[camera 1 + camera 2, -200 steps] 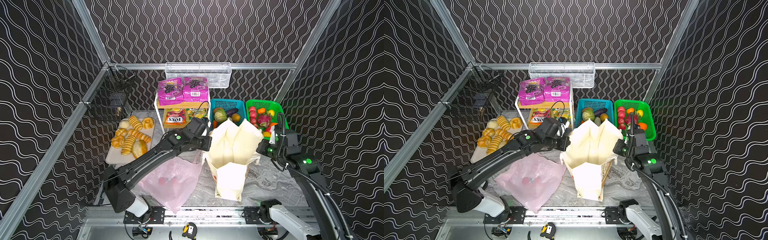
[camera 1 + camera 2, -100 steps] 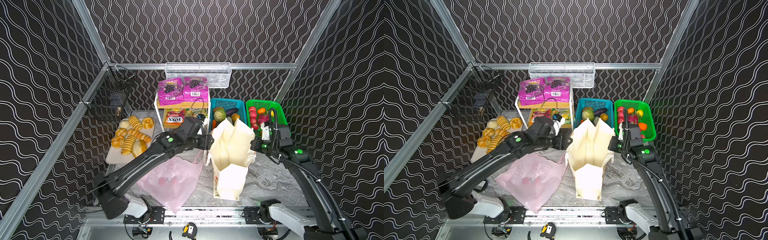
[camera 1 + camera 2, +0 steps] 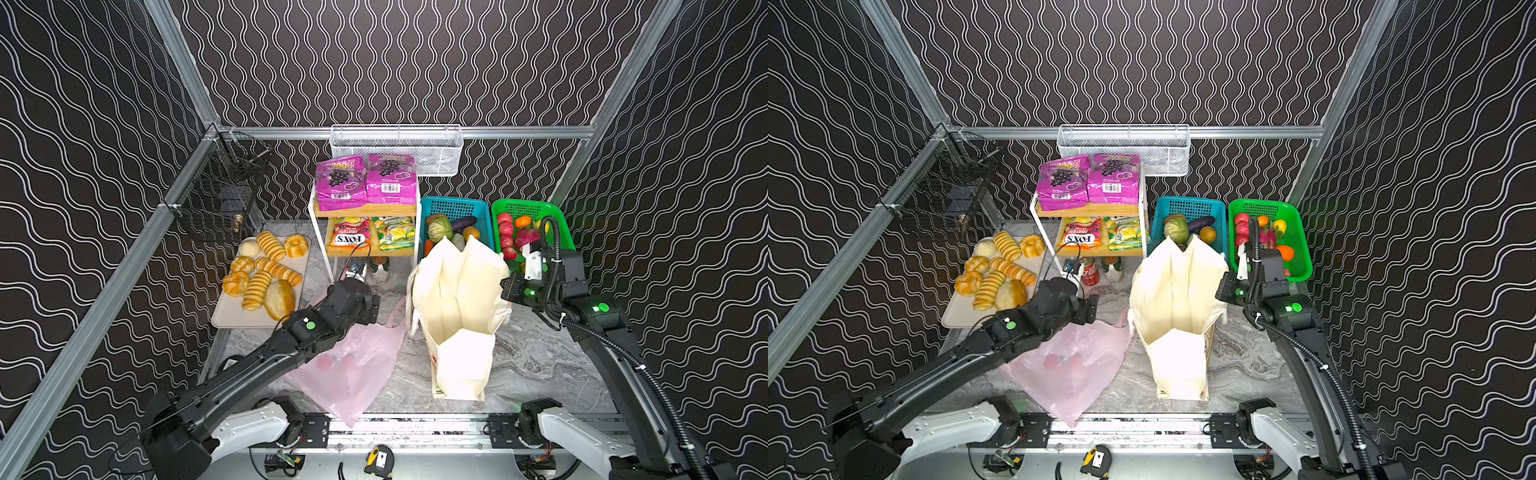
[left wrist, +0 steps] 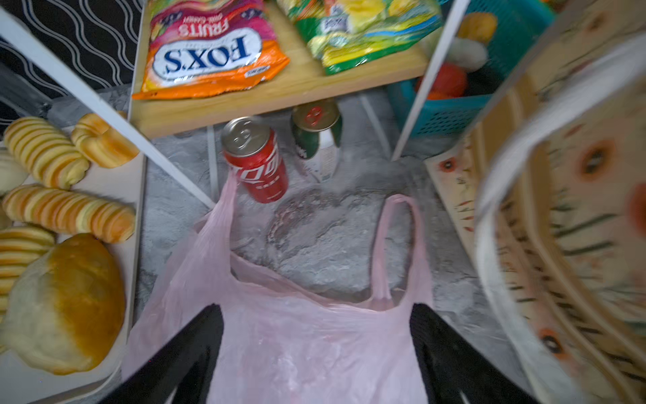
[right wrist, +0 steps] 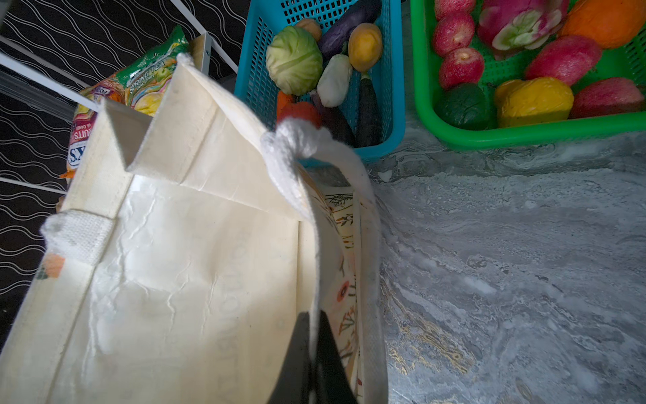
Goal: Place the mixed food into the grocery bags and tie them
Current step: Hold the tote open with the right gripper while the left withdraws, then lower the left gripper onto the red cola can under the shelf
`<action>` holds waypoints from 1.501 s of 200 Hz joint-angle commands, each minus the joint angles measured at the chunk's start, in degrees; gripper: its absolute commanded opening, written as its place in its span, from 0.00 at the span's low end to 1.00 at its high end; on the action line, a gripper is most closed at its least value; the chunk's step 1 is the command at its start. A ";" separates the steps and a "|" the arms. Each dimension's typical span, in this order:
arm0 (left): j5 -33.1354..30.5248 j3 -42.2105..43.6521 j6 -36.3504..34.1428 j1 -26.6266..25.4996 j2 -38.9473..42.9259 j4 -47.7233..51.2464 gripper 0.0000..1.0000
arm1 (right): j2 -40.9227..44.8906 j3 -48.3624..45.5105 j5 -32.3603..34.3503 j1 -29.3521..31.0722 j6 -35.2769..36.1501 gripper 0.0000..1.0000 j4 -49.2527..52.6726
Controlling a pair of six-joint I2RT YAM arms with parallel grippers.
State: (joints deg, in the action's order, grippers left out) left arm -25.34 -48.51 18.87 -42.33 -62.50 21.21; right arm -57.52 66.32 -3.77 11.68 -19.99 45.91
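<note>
The cream tote (image 3: pixel 457 299) (image 3: pixel 1177 299) stands open at the middle, and my right gripper (image 5: pixel 314 335) (image 3: pixel 509 289) is shut on its right rim. My left gripper (image 4: pixel 316 314) (image 3: pixel 372 309) hangs open and empty over the pink plastic bag (image 4: pixel 297 349) (image 3: pixel 353 370), which lies flat with reddish items inside. A red can (image 4: pixel 257 159) and a green can (image 4: pixel 316 136) stand under the rack. Magenta pouches (image 3: pixel 365 180) lie on the top shelf and a green-yellow pouch (image 3: pixel 392 232) below them. The cabbage (image 5: pixel 294 59) sits in the blue basket (image 5: pixel 395 105).
A tray of bread rolls (image 3: pixel 266 270) lies at the left, close to my left arm. The white rack's legs (image 4: pixel 105 105) stand just ahead of the left gripper. A green basket (image 3: pixel 561 216) of fruit is behind my right wrist. Wire baskets hang on the back and left rails.
My left gripper opened, let go of the tote's left rim and drew back left over the pink bag. The tote's mouth narrowed. The right gripper shifted slightly, still clamped on the rim.
</note>
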 commanded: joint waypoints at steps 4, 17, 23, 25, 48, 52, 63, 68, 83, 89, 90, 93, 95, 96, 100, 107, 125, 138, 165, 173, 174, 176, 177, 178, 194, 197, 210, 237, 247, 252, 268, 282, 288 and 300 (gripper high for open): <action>2.74 8.29 -5.13 4.03 -1.62 -22.22 0.89 | 0.35 -0.29 -0.39 0.01 -0.75 0.03 -3.94; 2.77 13.85 -5.70 5.83 -4.17 -34.71 0.89 | 0.57 -0.79 -0.54 -0.04 -0.97 0.03 -4.34; 2.78 15.99 -6.53 6.46 -5.51 -40.67 0.89 | 0.65 -1.00 -0.71 0.01 -1.10 0.03 -4.50; 2.94 16.69 -6.93 6.57 -6.12 -42.71 0.89 | 0.65 -1.02 -0.78 0.01 -1.10 0.03 -4.51; 2.97 21.12 -11.42 7.07 -13.94 -61.84 0.88 | 1.16 -1.26 -0.94 0.01 -1.28 0.03 -4.37; 2.69 21.17 -11.88 7.21 -15.29 -63.72 0.88 | 1.29 -1.26 -0.97 -0.04 -1.28 0.03 -4.30; 1.96 21.24 -12.19 7.82 -19.07 -67.95 0.88 | 1.52 -1.36 -0.96 -0.02 -1.12 0.03 -4.12; 2.46 21.33 -12.28 8.37 -20.64 -70.10 0.88 | 1.76 -1.37 -0.89 -0.04 -1.02 0.03 -4.01; 4.80 22.25 -13.56 10.06 -24.33 -76.93 0.88 | 2.12 -1.20 -0.68 0.00 -0.77 0.03 -3.63; 5.23 22.40 -13.92 10.67 -25.48 -78.81 0.88 | 2.22 -1.11 -0.66 0.00 -0.68 0.03 -3.41; 5.31 22.40 -13.94 10.72 -25.65 -79.02 0.88 | 2.32 -1.11 -0.64 0.00 -0.67 0.03 -3.39; 5.38 22.36 -13.95 11.10 -26.06 -79.51 0.89 | 2.34 -1.03 -0.67 0.01 -0.67 0.03 -3.27; 5.46 22.29 -14.06 11.36 -26.33 -79.80 0.89 | 2.37 -0.98 -0.64 0.01 -0.67 0.03 -3.24; 5.56 22.26 -14.05 11.46 -26.52 -79.86 0.89 | 2.39 -0.96 -0.63 0.01 -0.67 0.03 -3.22; 5.93 22.08 -14.14 11.89 -27.01 -79.91 0.89 | 2.49 -0.94 -0.58 0.01 -0.58 0.03 -3.11; 6.68 21.44 -14.66 12.53 -27.83 -79.63 0.89 | 2.68 -0.93 -0.58 0.01 -0.58 0.03 -3.01; 7.88 20.26 -15.94 13.35 -30.42 -80.75 0.89 | 3.02 -1.10 -0.47 0.01 -0.67 0.04 -2.96; 6.85 19.83 -15.92 14.04 -32.44 -82.88 0.89 | 3.08 -1.03 -0.57 0.00 -0.82 0.04 -2.83; 8.92 17.60 -15.34 16.19 -35.49 -83.32 0.91 | 3.33 -1.01 -0.90 0.00 -1.49 0.04 -2.62; 8.14 16.38 -15.80 16.33 -36.04 -82.19 0.92 | 3.46 -1.17 -1.10 -0.05 -1.68 0.04 -2.80; 7.95 16.23 -15.89 16.37 -36.08 -82.02 0.92 | 3.51 -1.18 -1.13 -0.02 -1.70 0.04 -2.87; 7.66 16.01 -15.89 16.37 -36.21 -81.68 0.92 | 3.54 -1.19 -1.15 0.00 -1.78 0.03 -2.92; 7.49 15.91 -15.89 16.43 -36.25 -81.55 0.92 | 3.59 -1.20 -1.24 0.00 -1.79 0.04 -2.88; 7.28 15.78 -15.84 16.46 -36.31 -81.44 0.92 | 3.57 -1.20 -1.28 0.01 -1.80 0.04 -2.91; 6.31 14.79 -15.95 17.19 -37.08 -80.97 0.92 | 3.59 -1.03 -1.33 0.01 -2.05 0.04 -2.60; 6.40 14.64 -15.97 17.31 -37.21 -81.00 0.93 | 3.60 -1.02 -1.37 -0.06 -2.07 0.04 -2.52; 7.57 13.88 -16.54 17.75 -37.95 -80.63 0.93 | 3.56 -1.02 -1.66 -0.04 -2.20 0.04 -2.53; 7.05 12.74 -16.47 18.11 -39.58 -79.67 0.94 | 3.53 -1.03 -1.77 0.00 -2.40 0.04 -2.82; 7.03 12.66 -16.66 18.26 -40.43 -80.55 0.94 | 3.38 -0.86 -1.98 0.02 -2.49 0.04 -2.84; 7.19 12.50 -16.76 18.24 -40.91 -80.95 0.94 | 3.30 -0.85 -2.07 0.00 -2.50 0.04 -2.82; 8.10 12.05 -16.76 18.51 -41.96 -82.08 0.94 | 3.12 -0.85 -2.44 0.01 -2.69 0.04 -3.06; 7.68 11.61 -16.62 18.60 -42.90 -82.69 0.94 | 3.05 -0.76 -2.58 0.01 -2.86 0.04 -3.10; 7.56 11.40 -16.51 18.74 -43.25 -82.95 0.94 | 2.94 -0.76 -2.60 -0.02 -2.93 0.04 -3.03; 7.89 11.03 -16.33 19.01 -43.80 -83.54 0.93 | 2.96 -0.76 -2.71 -0.04 -3.03 0.04 -3.10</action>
State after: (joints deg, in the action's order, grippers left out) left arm -17.76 -36.64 2.83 -23.79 -105.38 -58.98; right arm -54.52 64.97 -5.85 11.66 -22.04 44.64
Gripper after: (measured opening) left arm 0.937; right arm 0.039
